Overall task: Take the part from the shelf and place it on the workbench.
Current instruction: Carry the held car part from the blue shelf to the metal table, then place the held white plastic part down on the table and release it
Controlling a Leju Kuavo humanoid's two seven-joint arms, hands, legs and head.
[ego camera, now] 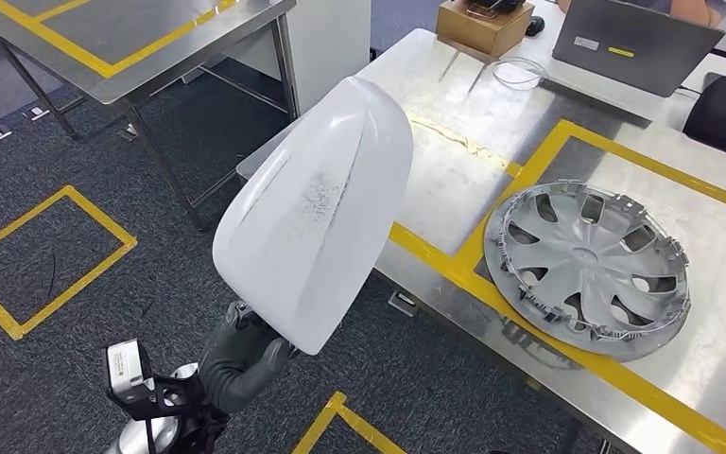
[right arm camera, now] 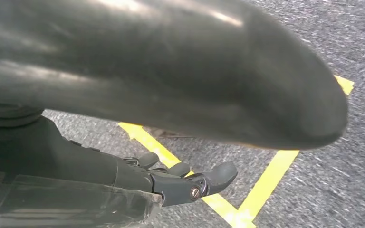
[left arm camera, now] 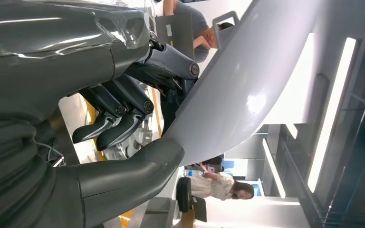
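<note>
Clearly gripped only at its lower edge by the left robot hand (ego camera: 246,355), with the right robot hand (right arm camera: 190,180) hanging empty, white part (ego camera: 317,213) aloft beside the worktop (ego camera: 454,180), liable to tip, slip, or knock the hubcap (ego camera: 588,267).

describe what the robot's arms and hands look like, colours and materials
The left hand has a dark grey ribbed cover at the wrist and a thick, smooth grey thumb. Its fingers are darker, with small round silver screws at the joints, and clear film wraps the back of the hand. A silver arm section and a black bracket with a white labelled module sit behind it. The right hand looks the same.
</note>
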